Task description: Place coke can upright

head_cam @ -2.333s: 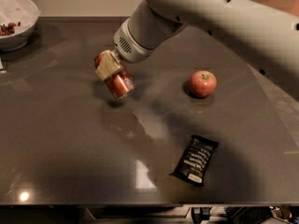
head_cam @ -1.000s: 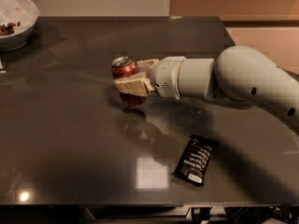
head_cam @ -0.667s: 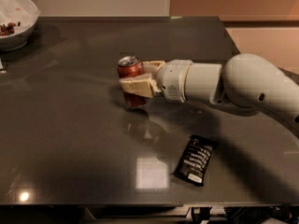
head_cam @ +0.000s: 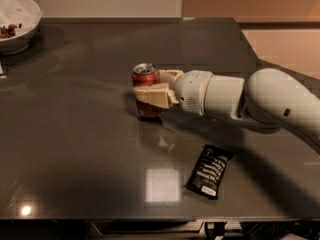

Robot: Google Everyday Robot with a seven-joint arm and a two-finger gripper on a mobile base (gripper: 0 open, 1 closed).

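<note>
Nearest the front edge of the dark table, a black packet with white print lies flat, slightly angled, well apart from everything else and below my forearm. Further in, near the middle of the table, the coke can stands upright with its silver top facing up and its base apparently on the surface; a faint reflection of it shows on the glossy top just in front. My gripper reaches in from the right at can height, lying roughly level. Its fingers are closed against the can's sides, the near one crossing the red body at mid-height, the far one showing just behind the can's right edge. I have hold of the can and nothing else. My arm runs off to the right, white and thick, passing above the table without touching it. At the far left corner sits a white bowl, partly cut off by the edge of view, holding a few small dark pieces I cannot identify. Beyond the table's far edge is a plain pale wall.
</note>
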